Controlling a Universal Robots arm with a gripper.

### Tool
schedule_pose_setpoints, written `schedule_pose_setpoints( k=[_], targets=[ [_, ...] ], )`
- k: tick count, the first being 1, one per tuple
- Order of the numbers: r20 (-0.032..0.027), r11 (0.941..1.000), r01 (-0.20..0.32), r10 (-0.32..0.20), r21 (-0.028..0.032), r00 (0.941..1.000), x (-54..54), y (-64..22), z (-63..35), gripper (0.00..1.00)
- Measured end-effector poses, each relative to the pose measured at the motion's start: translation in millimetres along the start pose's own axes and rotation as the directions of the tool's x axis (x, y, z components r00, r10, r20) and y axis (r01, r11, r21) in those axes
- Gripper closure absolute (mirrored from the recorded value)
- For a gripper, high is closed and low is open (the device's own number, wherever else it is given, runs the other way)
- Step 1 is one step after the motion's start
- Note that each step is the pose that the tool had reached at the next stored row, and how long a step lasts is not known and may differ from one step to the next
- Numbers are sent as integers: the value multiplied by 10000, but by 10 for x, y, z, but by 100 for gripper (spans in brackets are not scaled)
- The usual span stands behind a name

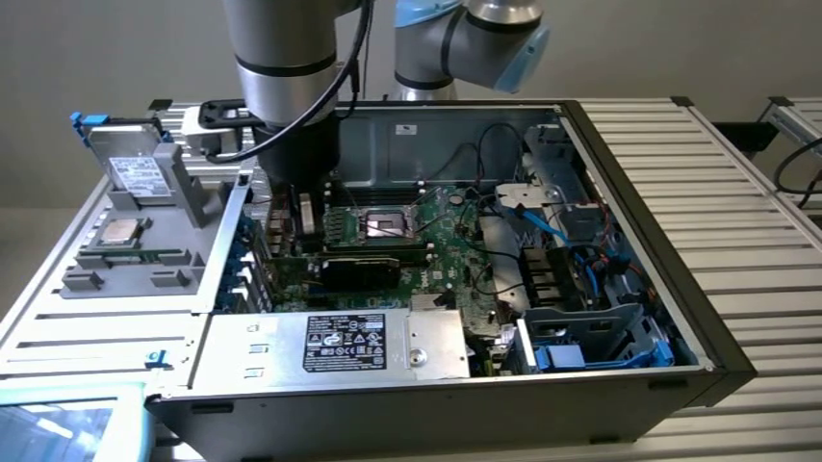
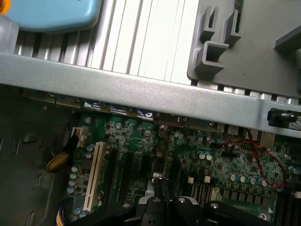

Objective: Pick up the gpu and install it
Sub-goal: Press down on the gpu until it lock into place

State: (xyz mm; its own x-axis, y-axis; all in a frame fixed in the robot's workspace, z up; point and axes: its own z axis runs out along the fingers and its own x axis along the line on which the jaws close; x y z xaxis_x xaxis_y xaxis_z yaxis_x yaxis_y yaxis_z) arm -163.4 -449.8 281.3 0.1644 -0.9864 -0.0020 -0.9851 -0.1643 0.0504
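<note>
1. Exterior view: an open computer case (image 1: 719, 318) lies on a slatted metal table (image 1: 732, 164), with its green motherboard (image 1: 444, 255) facing up.
2. The arm (image 1: 289, 58) comes down from above into the part of the case on the exterior view's left. Its dark gripper (image 1: 302, 226) is low over the board's edge there.
3. The fingers are drawn together. Nothing is pinched between them.
4. The gpu (image 1: 357, 268), seen as a black shroud, sits on the motherboard just beside the gripper, toward the exterior view's right and nearer the camera. It is directly in front of the processor socket (image 1: 385, 224). Whether it is fully seated in a slot cannot be made out.
5. A silver power supply (image 1: 372, 345) with a black label fills the near side of the case. Blue cables (image 1: 565, 231) run through the bay on the exterior view's right.
6. Outside the case, on the exterior view's left, a grey fixture (image 1: 167, 207) carries a processor chip (image 1: 122, 231).
7. Wrist view: the closed gripper (image 2: 162, 188) hangs just above the expansion slots, near a long white slot (image 2: 93, 174).
8. The case's metal wall (image 2: 141, 94) runs across beyond the board, and a thin red wire (image 2: 263, 160) loops over the components.
</note>
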Motion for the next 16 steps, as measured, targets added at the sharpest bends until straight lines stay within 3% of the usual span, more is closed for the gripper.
schedule_pose_setpoints(
  k=[16],
  targets=[
    [3, 10000, 2, -2, 0, 10000, 125, -690, -10, 88]
  ],
)
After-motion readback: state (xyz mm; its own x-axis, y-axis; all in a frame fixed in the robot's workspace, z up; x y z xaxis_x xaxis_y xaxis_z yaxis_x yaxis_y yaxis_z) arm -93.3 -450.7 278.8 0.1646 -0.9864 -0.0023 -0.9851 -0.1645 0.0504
